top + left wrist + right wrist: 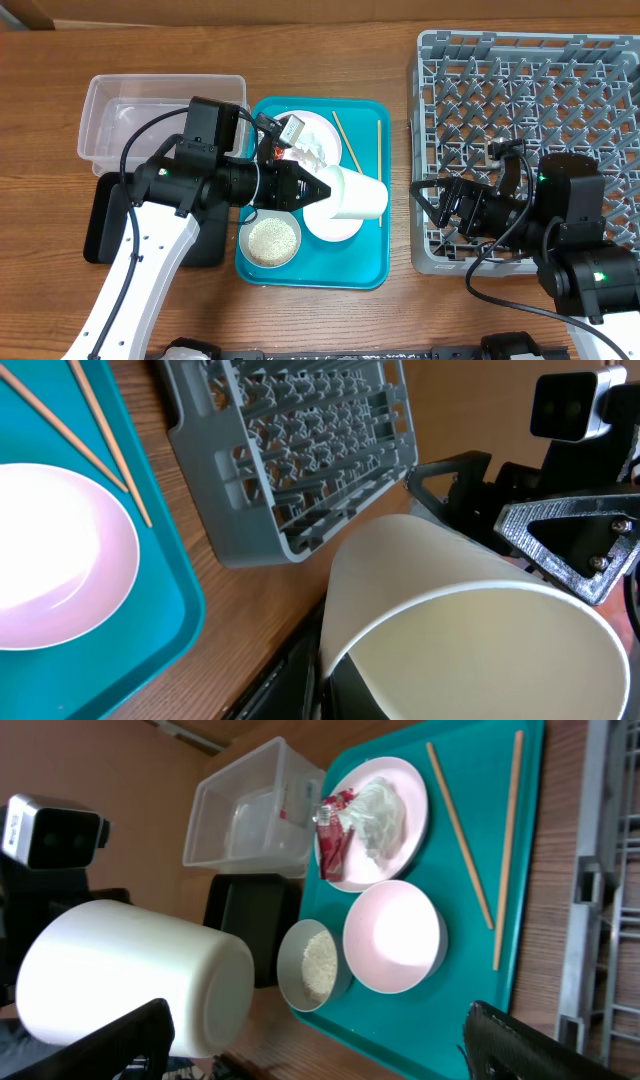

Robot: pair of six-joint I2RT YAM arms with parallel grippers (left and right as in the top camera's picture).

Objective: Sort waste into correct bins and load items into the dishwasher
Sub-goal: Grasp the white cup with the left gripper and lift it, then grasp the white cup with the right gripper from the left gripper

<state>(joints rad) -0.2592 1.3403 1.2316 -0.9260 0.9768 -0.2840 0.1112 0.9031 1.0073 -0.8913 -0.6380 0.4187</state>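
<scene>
Teal serving tray [362, 262] flat on brown wood-grain table [300, 50], near its middle.

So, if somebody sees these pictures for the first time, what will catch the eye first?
The big white cup, held sideways in the left hand above the teal tray. Next, the open right hand facing it, by the grey dish rack's near corner. Then the red wrapper on the plate at the tray's far end.
</scene>
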